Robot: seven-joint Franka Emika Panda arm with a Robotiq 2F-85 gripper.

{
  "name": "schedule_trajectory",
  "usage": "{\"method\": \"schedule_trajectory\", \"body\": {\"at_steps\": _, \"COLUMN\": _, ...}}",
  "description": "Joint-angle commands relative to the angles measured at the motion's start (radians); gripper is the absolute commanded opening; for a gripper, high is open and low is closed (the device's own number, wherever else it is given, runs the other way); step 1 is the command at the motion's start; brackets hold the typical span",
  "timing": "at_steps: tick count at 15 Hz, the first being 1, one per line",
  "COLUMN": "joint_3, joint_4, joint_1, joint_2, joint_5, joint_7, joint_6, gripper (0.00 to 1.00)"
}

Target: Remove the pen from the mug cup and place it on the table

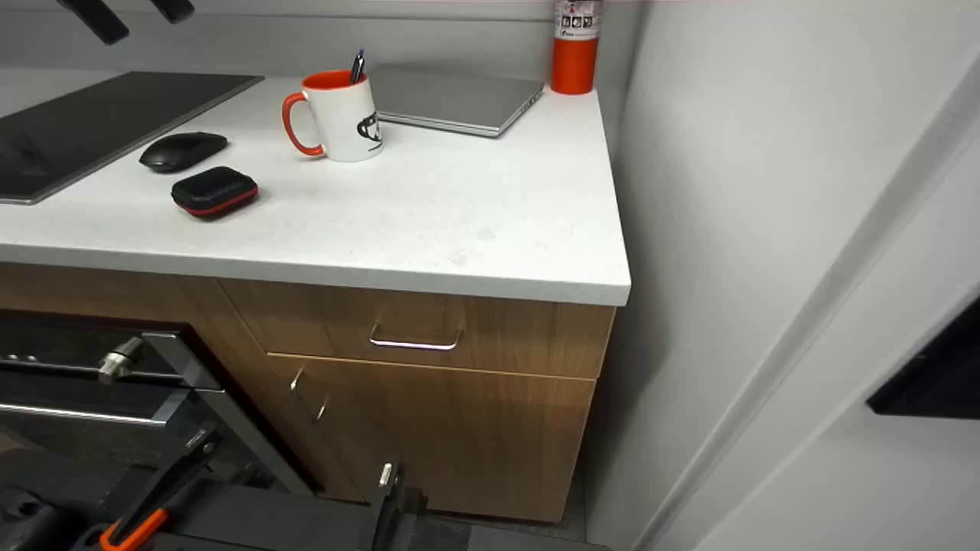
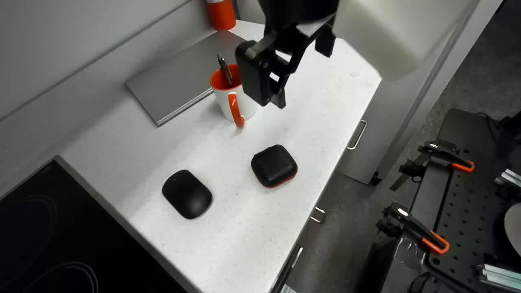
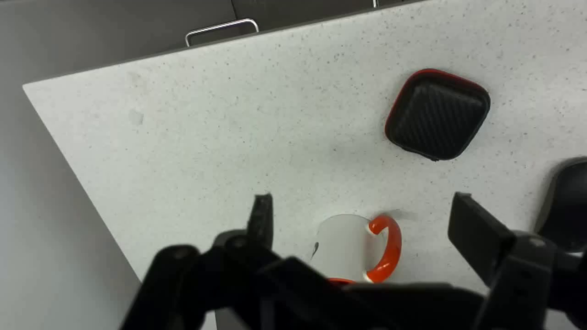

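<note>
The hand (image 3: 362, 201) hangs above the worktop (image 3: 206, 151) with its two fingers (image 3: 262, 220) spread well apart. Lower than it stands the mug cup (image 3: 344, 243), upright and white with a red-orange rim; in the wrist view the mug cup shows in the gap between the fingers, most of its rim hidden by the hand's own dark body. In an exterior view the hand (image 1: 142, 21) is well clear of the mug cup, up and off to one side. The pen (image 2: 226, 72), slim and dark, stands tilted in the mug cup, below the hand's level, its upper end sticking out over the rim (the lower end is out of sight inside). The mug cup's handle (image 3: 394, 247) points toward the finger at the right of the wrist view. Past that finger lies a black mouse (image 3: 566, 206), cut off by the edge of the view, and ahead of the fingertips lies a black case (image 3: 438, 117) with red edging. A closed grey laptop (image 1: 452, 96) lies flat just beside the mug cup, lower than the hand; a red canister (image 1: 574, 65) stands past the laptop. A dark hob (image 2: 61, 232) lies beyond the mouse, well apart from the hand in an exterior view.
</note>
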Motion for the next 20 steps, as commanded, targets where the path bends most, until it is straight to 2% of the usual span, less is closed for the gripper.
{"method": "schedule_trajectory", "body": {"at_steps": 1, "joint_3": -0.039, "joint_4": 0.002, "joint_1": 0.042, "joint_2": 0.008, "joint_5": -0.021, "joint_7": 0.015, "joint_6": -0.006, "gripper": 1.00}}
{"method": "schedule_trajectory", "body": {"at_steps": 6, "joint_3": -0.039, "joint_4": 0.002, "joint_1": 0.042, "joint_2": 0.008, "joint_5": -0.021, "joint_7": 0.015, "joint_6": -0.006, "gripper": 1.00}}
{"method": "schedule_trajectory", "body": {"at_steps": 7, "joint_3": -0.058, "joint_4": -0.004, "joint_1": 0.053, "joint_2": 0.007, "joint_5": -0.009, "joint_7": -0.022, "joint_6": 0.015, "gripper": 1.00}}
{"method": "schedule_trajectory", "body": {"at_steps": 10, "joint_3": -0.144, "joint_4": -0.058, "joint_1": 0.054, "joint_2": -0.007, "joint_5": -0.013, "joint_7": -0.144, "joint_6": 0.136, "gripper": 1.00}}
{"method": "schedule_trajectory", "body": {"at_steps": 15, "joint_3": -0.251, "joint_4": -0.147, "joint_1": -0.019, "joint_2": 0.018, "joint_5": -0.077, "joint_7": -0.244, "joint_6": 0.374, "gripper": 1.00}}
{"method": "schedule_trajectory", "body": {"at_steps": 17, "joint_3": -0.287, "joint_4": -0.170, "joint_1": -0.025, "joint_2": 0.033, "joint_5": -0.057, "joint_7": -0.290, "joint_6": 0.440, "gripper": 1.00}}
{"method": "schedule_trajectory", "body": {"at_steps": 18, "joint_3": -0.263, "joint_4": -0.146, "joint_1": -0.018, "joint_2": 0.022, "joint_5": -0.043, "joint_7": -0.260, "joint_6": 0.371, "gripper": 1.00}}
{"method": "schedule_trajectory", "body": {"at_steps": 20, "joint_3": -0.273, "joint_4": -0.153, "joint_1": -0.022, "joint_2": 0.031, "joint_5": -0.042, "joint_7": -0.267, "joint_6": 0.381, "gripper": 1.00}}
